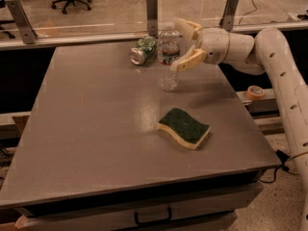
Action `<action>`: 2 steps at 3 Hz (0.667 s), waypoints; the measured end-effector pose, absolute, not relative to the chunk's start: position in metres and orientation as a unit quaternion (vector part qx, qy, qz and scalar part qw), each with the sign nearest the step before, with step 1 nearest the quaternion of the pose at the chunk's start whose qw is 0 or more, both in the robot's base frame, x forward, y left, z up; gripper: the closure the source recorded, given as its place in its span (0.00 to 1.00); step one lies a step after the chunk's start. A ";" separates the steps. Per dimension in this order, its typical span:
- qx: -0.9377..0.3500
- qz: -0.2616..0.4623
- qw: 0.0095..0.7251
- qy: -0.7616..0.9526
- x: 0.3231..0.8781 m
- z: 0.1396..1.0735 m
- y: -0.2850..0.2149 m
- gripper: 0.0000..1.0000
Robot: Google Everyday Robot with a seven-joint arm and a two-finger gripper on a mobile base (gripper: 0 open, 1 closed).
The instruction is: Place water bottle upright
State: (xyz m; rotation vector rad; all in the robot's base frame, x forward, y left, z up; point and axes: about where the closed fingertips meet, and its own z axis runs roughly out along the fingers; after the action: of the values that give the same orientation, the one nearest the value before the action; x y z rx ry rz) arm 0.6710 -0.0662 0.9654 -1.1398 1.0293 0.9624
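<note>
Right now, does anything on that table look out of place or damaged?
Only the green can: it is crushed and lies on its side near the far edge of the table. The water bottle stands upright with the claw open beside it, and the sponge lies flat.

dim light; gripper (pixel 186 43) beside water bottle (pixel 168 67)

The arm (pixel 281 71) comes in from the right side and bends. Its gripper (pixel 176 44) points to the left, with both fingers (pixel 188 60) spread wide apart.
</note>
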 end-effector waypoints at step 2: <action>-0.500 0.373 0.621 0.475 0.673 0.981 -0.093 0.00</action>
State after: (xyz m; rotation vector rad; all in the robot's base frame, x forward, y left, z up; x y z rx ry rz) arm 0.6726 -0.0932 0.9813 -1.1488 1.0922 0.8568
